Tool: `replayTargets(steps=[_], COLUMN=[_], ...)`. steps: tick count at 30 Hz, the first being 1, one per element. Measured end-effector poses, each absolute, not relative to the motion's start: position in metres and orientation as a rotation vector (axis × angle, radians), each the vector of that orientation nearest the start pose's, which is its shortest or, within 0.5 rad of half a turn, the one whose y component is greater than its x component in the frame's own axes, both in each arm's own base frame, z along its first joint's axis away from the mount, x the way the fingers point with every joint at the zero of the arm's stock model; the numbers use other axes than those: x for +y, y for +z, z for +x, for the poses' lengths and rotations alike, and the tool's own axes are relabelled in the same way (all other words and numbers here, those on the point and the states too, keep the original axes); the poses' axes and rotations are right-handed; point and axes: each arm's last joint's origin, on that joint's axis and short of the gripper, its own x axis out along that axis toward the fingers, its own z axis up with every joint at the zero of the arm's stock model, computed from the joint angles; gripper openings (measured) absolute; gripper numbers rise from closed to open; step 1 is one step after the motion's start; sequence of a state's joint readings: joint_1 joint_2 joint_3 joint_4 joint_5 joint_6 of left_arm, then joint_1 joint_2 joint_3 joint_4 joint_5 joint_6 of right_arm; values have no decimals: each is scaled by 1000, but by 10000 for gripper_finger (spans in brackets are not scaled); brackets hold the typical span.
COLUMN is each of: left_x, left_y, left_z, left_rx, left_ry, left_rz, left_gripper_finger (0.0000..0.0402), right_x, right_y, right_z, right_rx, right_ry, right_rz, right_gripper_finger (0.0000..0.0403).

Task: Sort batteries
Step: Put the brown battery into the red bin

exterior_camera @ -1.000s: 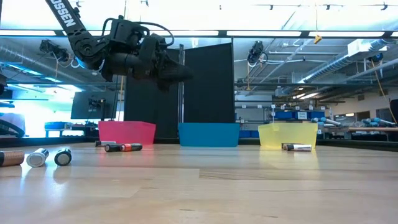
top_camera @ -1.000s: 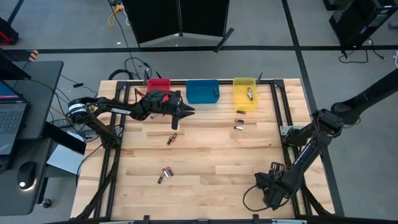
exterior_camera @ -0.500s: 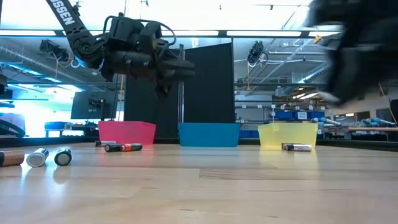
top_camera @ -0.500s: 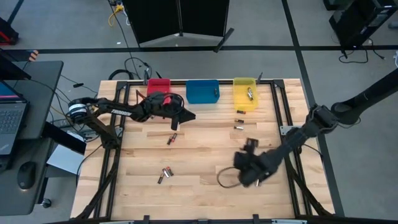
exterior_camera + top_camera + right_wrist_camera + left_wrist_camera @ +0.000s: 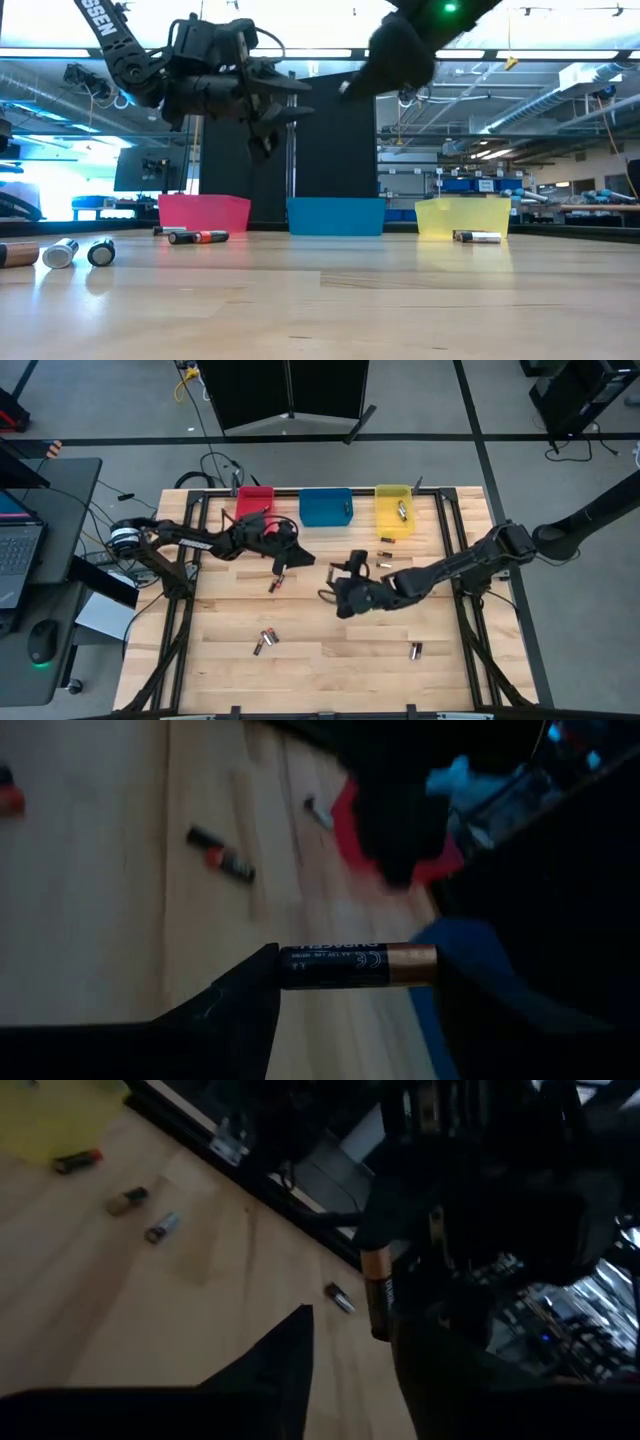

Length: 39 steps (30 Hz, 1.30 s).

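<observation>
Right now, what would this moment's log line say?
left gripper: empty, opening, near red bin | right gripper: shut on copper-tipped battery, mid-table | loose batteries on table

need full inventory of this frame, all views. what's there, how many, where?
Bins: 3, red, blue, yellow, a row at the table's far edge.
Loose batteries: about ten, silvery and dark, scattered on the wood.
Binned batteries: 2, one silvery in the yellow bin, one dark in the blue bin.
Left-held battery: none.
Right-held battery: 1, dark with copper end.
Laptop: 1, dark, on the desk left of the table.
Left gripper: near the red bin, jaws empty and opening.
Right gripper: over mid-table, jaws on its battery.
</observation>
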State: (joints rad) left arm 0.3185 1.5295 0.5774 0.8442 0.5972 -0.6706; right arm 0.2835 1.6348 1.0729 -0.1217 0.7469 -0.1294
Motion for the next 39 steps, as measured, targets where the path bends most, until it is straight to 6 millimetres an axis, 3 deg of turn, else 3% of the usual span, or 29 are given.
replayTargets(steps=[9,24,31,39], left_x=[54,46,38,38], left_y=[202,207,216,216], left_z=[288,293,299,300], left_rx=[106,71,49,53], left_ry=[-308,-265,-316,-309], left_rz=[-633,-618,-560,-571], left_gripper_finger=[213,213,181,86], right_x=[69,67,66,66], right_y=[241,247,250,250], right_z=[347,351,353,353], right_rx=[544,486,459,458], right_ry=[-357,-340,-335,-332], right_rz=[-496,-517,-527,-541], right_gripper_finger=[233,233,233,240])
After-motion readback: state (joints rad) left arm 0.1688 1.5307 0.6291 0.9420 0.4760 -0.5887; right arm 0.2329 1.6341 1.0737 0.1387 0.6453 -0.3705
